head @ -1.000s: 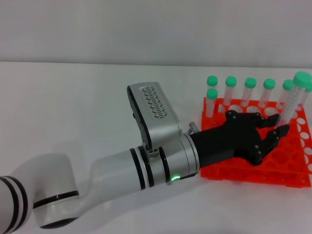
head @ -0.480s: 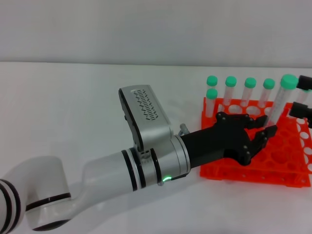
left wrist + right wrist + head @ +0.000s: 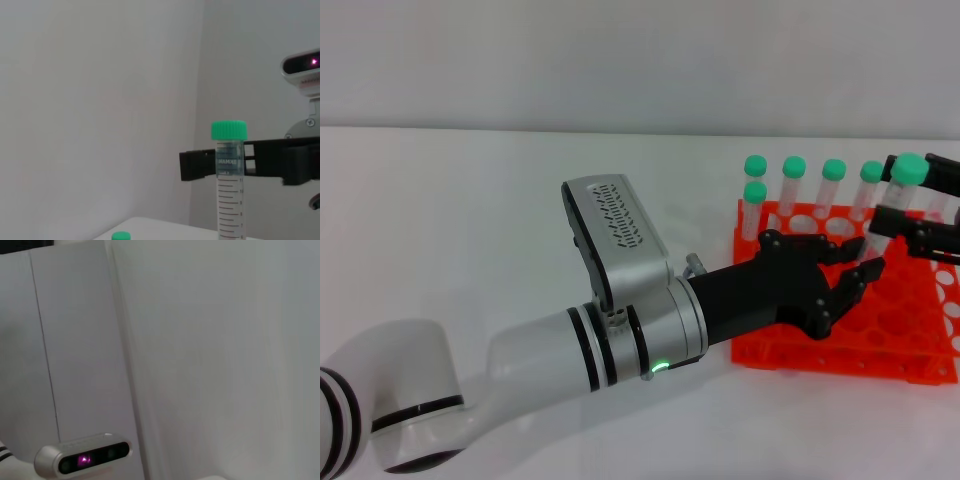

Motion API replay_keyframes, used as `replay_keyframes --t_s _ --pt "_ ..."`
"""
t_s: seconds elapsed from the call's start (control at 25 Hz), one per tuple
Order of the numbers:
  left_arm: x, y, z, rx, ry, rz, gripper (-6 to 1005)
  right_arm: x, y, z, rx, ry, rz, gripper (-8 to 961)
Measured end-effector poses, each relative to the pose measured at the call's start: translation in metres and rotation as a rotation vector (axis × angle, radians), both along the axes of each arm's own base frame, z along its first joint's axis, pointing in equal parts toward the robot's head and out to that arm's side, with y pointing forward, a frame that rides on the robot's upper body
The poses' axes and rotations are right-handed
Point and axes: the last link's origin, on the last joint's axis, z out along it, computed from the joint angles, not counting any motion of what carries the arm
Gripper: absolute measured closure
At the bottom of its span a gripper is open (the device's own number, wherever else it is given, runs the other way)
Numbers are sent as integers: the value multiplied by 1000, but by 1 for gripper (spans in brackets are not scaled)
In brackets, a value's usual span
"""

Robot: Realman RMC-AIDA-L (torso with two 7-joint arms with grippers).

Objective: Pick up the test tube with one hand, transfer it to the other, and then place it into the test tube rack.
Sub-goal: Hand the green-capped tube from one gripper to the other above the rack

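Note:
My left gripper, black on a silver-white arm with a green light, reaches over the orange test tube rack and is shut on the lower part of the test tube. The tube is clear with a green cap and stands nearly upright above the rack. My right gripper comes in from the right edge, open, with one finger on each side of the tube just under the cap. In the left wrist view the tube stands upright with a black right finger level with its upper part.
Several other green-capped tubes stand in the rack's back rows. One cap shows low in the left wrist view. The white table stretches left of the rack. The right wrist view shows only a wall and a camera bar.
My right gripper has come in from the right edge and now straddles the tube's upper part. My left arm drew back slightly leftward earlier and now holds the tube nearly still.

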Motion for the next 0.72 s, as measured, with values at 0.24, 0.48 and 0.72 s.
replay_keyframes --t_s 0.24,0.48,0.72 --pt "-1 -1 0 -1 -2 2 800 4 -1 3 47 16 -5 153" --pt "0 -2 -1 -2 -3 -1 800 5 -1 5 52 25 -14 413" --pt "0 -2 -1 -4 -1 1 799 6 -1 6 52 16 -12 685"
